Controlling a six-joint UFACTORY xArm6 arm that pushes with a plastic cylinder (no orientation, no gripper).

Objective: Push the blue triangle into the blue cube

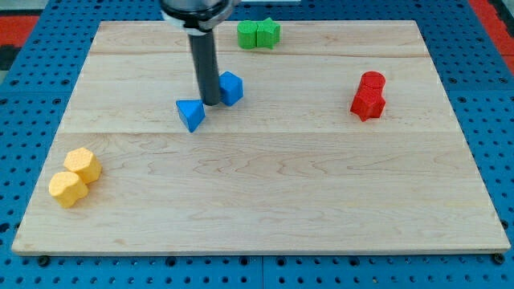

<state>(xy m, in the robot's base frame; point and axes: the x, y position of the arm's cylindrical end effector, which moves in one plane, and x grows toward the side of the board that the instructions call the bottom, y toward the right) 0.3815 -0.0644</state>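
Note:
The blue triangle (191, 114) lies on the wooden board left of centre, in its upper half. The blue cube (230, 87) sits just up and to the right of it. My tip (212, 103) is at the end of the dark rod and stands between the two blue blocks, close against the cube's left side and just right of the triangle's upper corner. A small gap separates the triangle from the cube.
Two green blocks (258, 34) sit side by side at the board's top edge. Two red blocks (369, 95) touch at the right. Two yellow blocks (75, 177) touch at the lower left. The wooden board (281, 201) lies on a blue pegboard.

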